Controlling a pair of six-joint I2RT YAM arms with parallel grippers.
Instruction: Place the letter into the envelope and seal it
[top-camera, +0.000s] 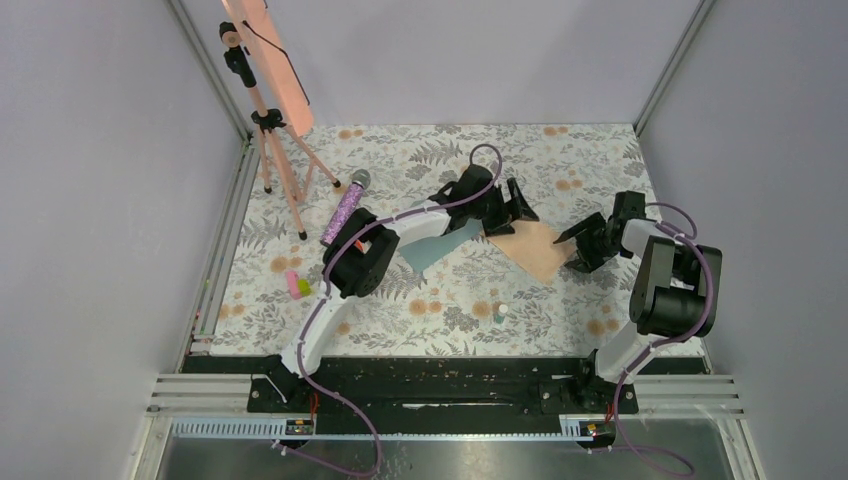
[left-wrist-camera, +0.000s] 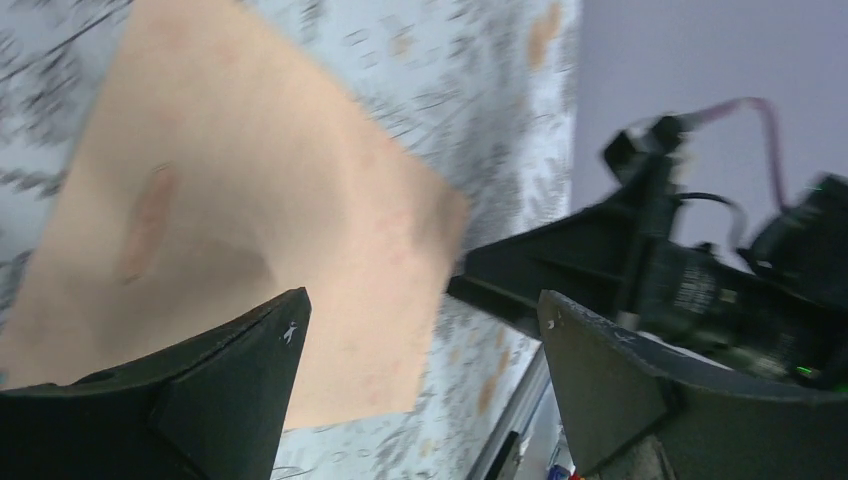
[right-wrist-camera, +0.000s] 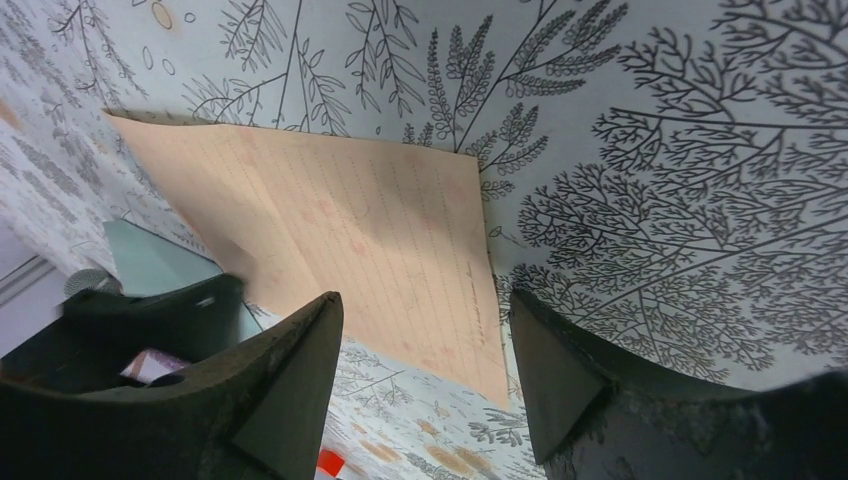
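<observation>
Right hand (right-wrist-camera: 425, 300) gapes over flat, faintly lined peach letter (right-wrist-camera: 330, 215).

The table (top-camera: 420, 150), covered in a fern-and-flower print, carries the peach letter (top-camera: 535, 250) lying flat just beside the teal envelope (top-camera: 432, 250). A glittery purple microphone (top-camera: 345, 212), a tripod (top-camera: 283, 170), pink-and-green blocks (top-camera: 297, 285) and a small white piece (top-camera: 501, 311) also rest on it.

right gripper (right-wrist-camera: 425, 305): jaws apart, empty | letter (right-wrist-camera: 350, 240): flat on tablecloth (right-wrist-camera: 650, 150) | envelope (right-wrist-camera: 150, 262): beside letter
</observation>
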